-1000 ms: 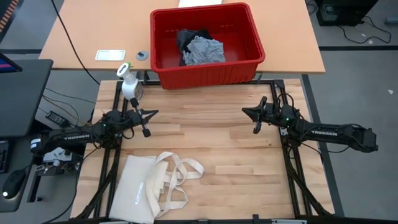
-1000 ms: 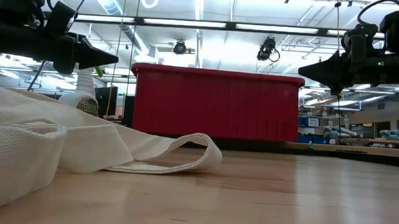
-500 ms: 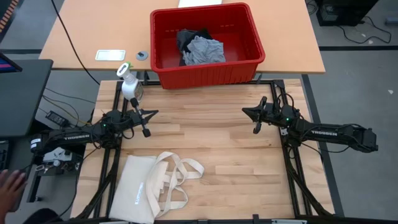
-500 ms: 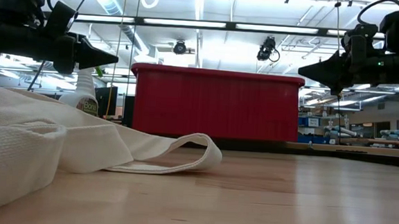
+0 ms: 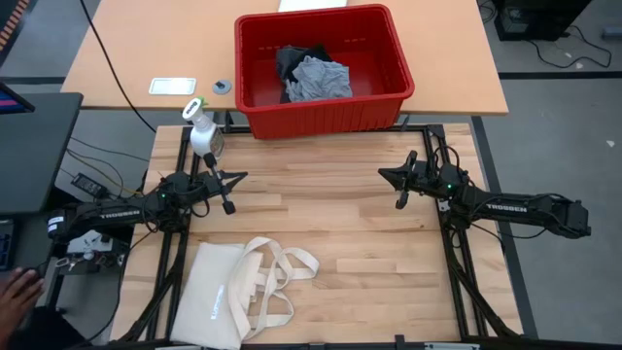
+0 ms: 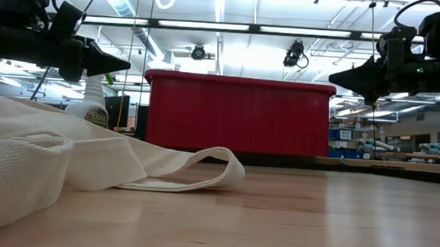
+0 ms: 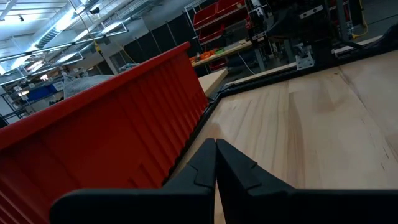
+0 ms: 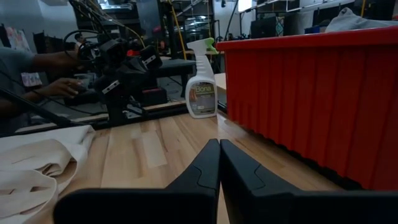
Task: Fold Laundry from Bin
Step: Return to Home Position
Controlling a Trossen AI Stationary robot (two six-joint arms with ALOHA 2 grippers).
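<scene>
The red bin (image 5: 324,112) stands beyond the table's far edge on a tan desk. The laundry lies inside it: a light grey piece (image 5: 319,78) on top of darker pieces (image 5: 292,60). My left gripper (image 5: 241,177) hovers shut over the table's left side, pointing toward the middle. My right gripper (image 5: 383,175) hovers shut over the right side, facing it. Both are above the bare wood and short of the bin. In the wrist views the shut fingertips (image 7: 216,144) (image 8: 220,144) meet with nothing between them.
A cream tote bag (image 5: 228,292) with long looped handles lies at the table's near left. A white spray bottle (image 5: 202,131) stands at the far left corner. A person's hand (image 5: 15,292) shows at the left, off the table. Bare wood lies between the arms.
Both arms have kept still. A person's hand has come into view at the left, off the table.
</scene>
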